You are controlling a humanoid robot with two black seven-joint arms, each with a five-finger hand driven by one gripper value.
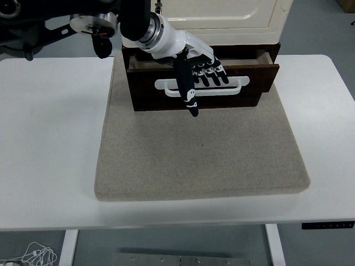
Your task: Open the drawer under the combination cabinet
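drawer [202,88] sits pulled partway out beneath the cream cabinet [222,14], on a grey mat [199,155] covering the white bench [50,138]. left hand [194,66] reaches over the drawer front, fingers [213,76] open at the white handle [202,88], thumb pointing down past it.

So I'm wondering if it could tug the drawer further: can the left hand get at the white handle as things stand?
Probably yes. The left hand is right at the drawer front, fingers lying over the white handle, nothing between them. Whether they hook behind it is unclear.
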